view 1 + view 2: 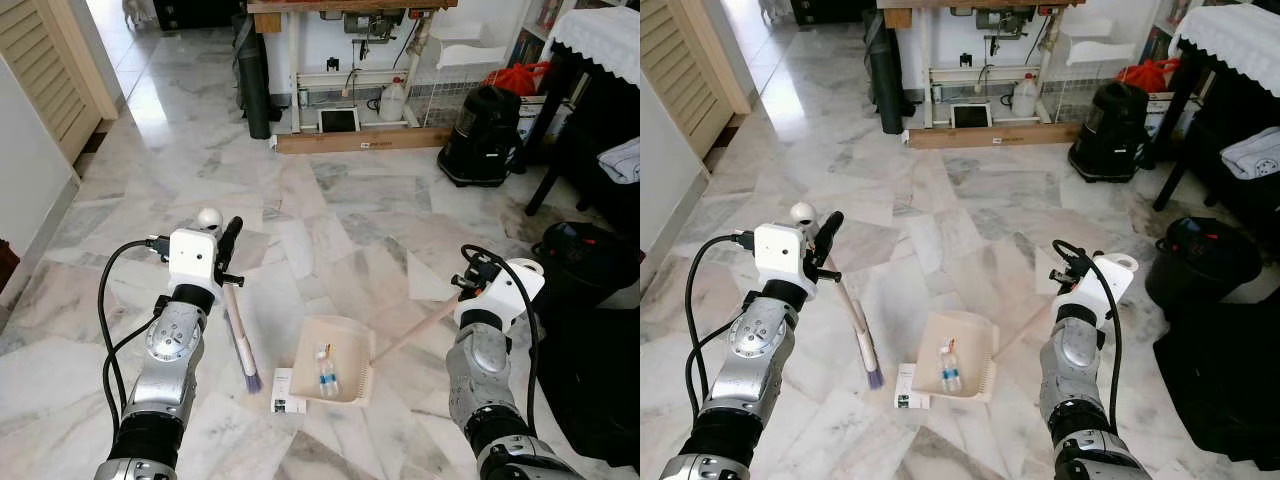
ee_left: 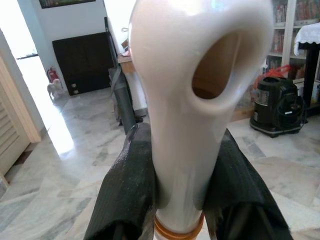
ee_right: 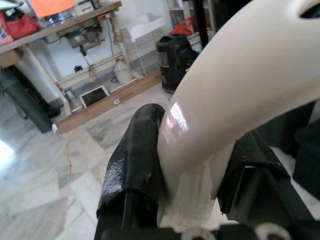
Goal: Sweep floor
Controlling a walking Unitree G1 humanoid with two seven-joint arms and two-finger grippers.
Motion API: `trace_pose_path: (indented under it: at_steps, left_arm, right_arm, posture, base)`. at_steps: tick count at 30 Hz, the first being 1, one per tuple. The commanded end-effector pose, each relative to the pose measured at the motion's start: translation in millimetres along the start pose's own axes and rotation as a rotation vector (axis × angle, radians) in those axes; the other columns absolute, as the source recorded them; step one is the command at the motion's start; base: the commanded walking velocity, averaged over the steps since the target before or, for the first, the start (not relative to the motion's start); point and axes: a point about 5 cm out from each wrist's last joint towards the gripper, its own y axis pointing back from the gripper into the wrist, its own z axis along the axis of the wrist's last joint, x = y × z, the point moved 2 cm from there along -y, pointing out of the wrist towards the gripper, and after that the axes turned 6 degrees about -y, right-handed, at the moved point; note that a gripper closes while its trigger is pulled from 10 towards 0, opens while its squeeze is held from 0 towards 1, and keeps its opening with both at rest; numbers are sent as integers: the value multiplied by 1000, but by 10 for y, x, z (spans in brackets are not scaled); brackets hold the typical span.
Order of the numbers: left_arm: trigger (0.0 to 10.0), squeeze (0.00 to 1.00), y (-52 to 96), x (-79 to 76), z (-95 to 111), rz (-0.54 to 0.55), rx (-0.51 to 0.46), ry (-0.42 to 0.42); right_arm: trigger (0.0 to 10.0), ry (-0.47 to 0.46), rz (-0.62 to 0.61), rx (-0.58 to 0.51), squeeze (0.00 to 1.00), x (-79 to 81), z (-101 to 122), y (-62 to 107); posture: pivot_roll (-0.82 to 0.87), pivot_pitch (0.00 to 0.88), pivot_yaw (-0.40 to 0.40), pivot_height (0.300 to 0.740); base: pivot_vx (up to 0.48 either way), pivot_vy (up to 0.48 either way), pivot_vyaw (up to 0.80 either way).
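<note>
My left gripper point(image 1: 228, 246) is shut on the cream handle of a small broom point(image 1: 238, 330). The broom slants down to the marble floor, where its purple bristles point(image 1: 251, 379) rest. In the left wrist view both black fingers point(image 2: 127, 195) clamp the handle's looped end point(image 2: 200, 75). My right gripper point(image 1: 471, 281) is shut on the long handle point(image 1: 415, 328) of a cream dustpan point(image 1: 345, 340) lying flat on the floor between the arms. A small clear bottle point(image 1: 326, 377) lies in the pan. A small white carton point(image 1: 288, 393) lies at the pan's front left corner, close to the bristles.
A black vacuum cleaner point(image 1: 485, 135) stands at the back right, and a black bin point(image 1: 590, 262) stands close to my right arm. A dark table with a white cloth point(image 1: 600, 35) is at the right. A workbench point(image 1: 350, 40) and a wooden plank point(image 1: 360, 141) line the back. A louvred door point(image 1: 45, 70) is on the left.
</note>
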Motion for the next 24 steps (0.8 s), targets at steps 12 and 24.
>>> trace_pose_path:
  at_steps: [12, 24]
  left_arm:
    - [10000, 0, -5, -24, 23, -17, -26, -17]
    - [10000, 0, 81, -84, -25, -46, -26, -27]
  right_arm:
    - [10000, -75, 48, -74, 0, 153, 142, -2]
    - [10000, -2, 120, -141, 0, 186, 212, 79]
  posture:
    - [28, 0, 1, 740]
    - [13, 0, -5, 740]
  base:
    - [0, 0, 0]
    - [0, 0, 0]
